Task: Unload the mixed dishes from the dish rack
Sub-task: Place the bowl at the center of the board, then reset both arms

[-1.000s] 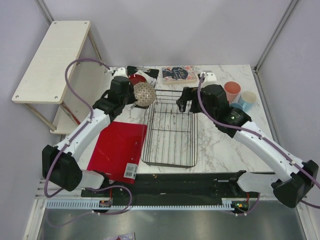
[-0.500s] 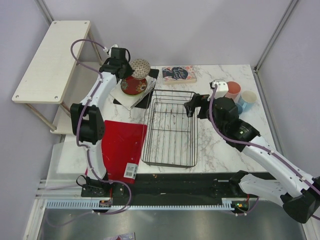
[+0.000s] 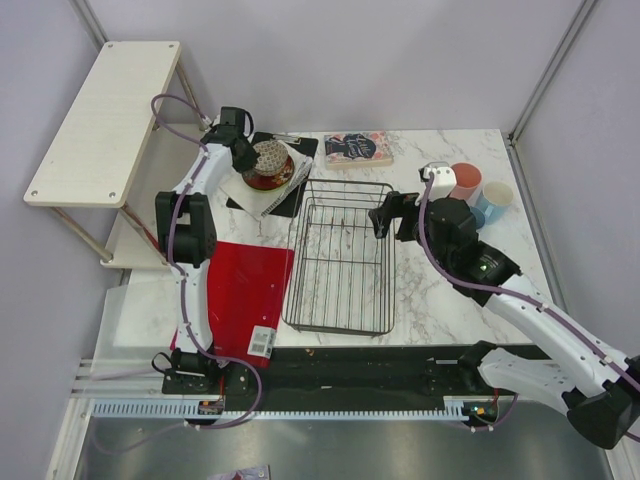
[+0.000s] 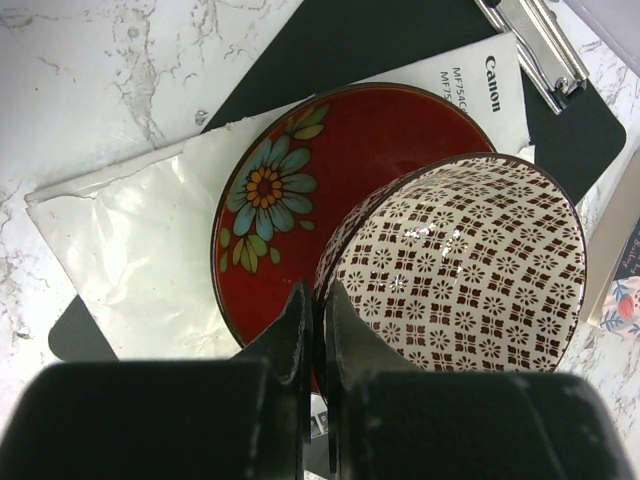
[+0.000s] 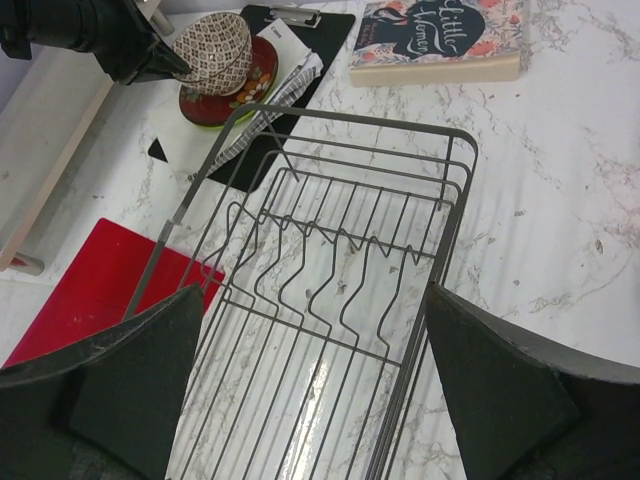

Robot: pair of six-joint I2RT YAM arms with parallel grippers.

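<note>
Your left hand (image 4: 318, 300) is clenched on the near rim of the speckled bowl (image 4: 470, 260), evidently to stack it on the red floral plate (image 4: 290, 190) directly beneath. Your right hand (image 5: 310, 345) hangs released above the dish rack (image 5: 340, 122), which appears empty.

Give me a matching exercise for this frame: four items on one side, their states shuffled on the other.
1 patterned bowl
2 red floral plate
3 dish rack
4 right claw

a open, holding nothing
b rim pinched by left claw
c no dishes inside
d lying on white papers

Pairs: 1-b, 2-d, 3-c, 4-a
</note>
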